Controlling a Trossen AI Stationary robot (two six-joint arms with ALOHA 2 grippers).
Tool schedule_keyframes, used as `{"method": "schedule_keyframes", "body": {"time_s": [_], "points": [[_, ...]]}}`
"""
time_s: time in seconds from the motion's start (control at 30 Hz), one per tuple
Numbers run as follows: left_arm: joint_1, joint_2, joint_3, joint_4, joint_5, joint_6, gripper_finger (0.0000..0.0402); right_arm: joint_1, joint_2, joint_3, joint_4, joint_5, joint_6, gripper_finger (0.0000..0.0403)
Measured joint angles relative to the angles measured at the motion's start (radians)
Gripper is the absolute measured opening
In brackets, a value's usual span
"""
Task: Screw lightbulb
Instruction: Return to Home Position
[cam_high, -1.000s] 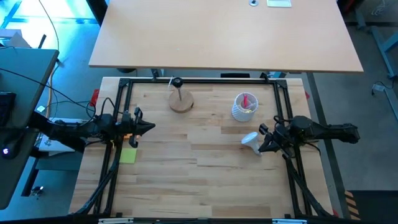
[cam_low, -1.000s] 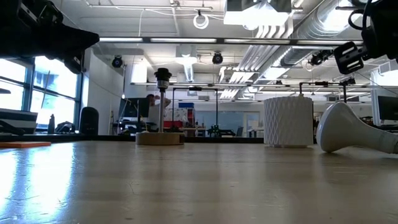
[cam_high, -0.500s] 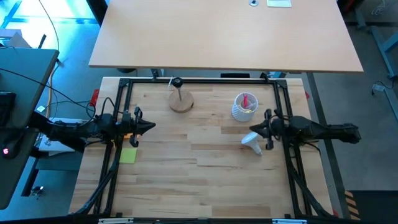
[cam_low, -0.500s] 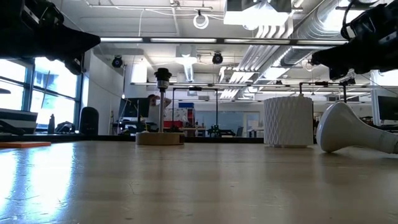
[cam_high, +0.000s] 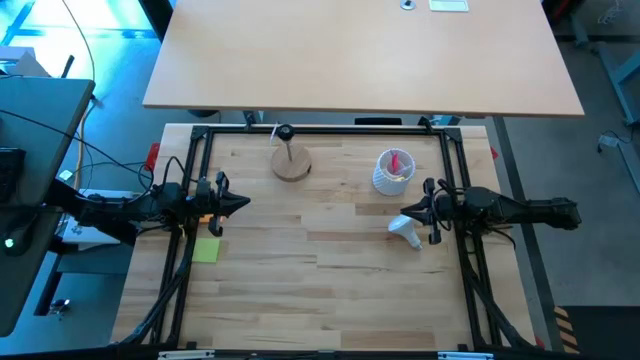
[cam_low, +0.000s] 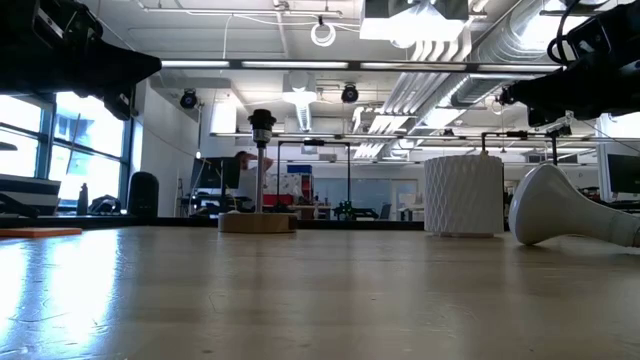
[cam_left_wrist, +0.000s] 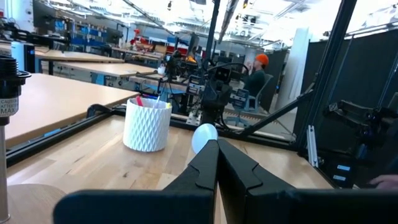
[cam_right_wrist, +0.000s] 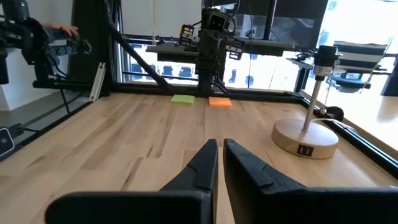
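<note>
The white lightbulb (cam_high: 408, 234) lies on its side on the wooden table (cam_high: 320, 280), right of the middle. In the low view its globe (cam_low: 548, 205) and its neck (cam_low: 618, 231) both rest on the tabletop. It also shows in the left wrist view (cam_left_wrist: 204, 133). My right gripper (cam_high: 404, 217) hangs shut just above the bulb, clear of it in the low view (cam_low: 522, 93), and its fingers point toward the table's left. My left gripper (cam_high: 243, 204) waits shut and empty at the table's left side. The wooden lamp base with its black-topped post (cam_high: 290, 160) stands at the far middle.
A white diamond-patterned cup with pink items (cam_high: 393, 172) stands at the far right, close behind the bulb. A yellow-green note (cam_high: 206, 250) lies near the left edge. A black frame (cam_high: 320, 129) runs around the table. Open wood lies across the middle and near side.
My right gripper has gone a little toward the table's left and turned about its wrist, ending over the bulb with its fingers pointing left. It has kept still in the last half second. The bulb has stayed where it was.
</note>
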Motion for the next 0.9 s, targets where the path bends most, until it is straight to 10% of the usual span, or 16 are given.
{"method": "schedule_keyframes", "body": {"time_s": [0.9], "points": [[0.019,0.001,0.0,0.0,0.006,0.0,0.0,0.0,0.002,0.001,-0.002,-0.001,0.0,0.002]]}}
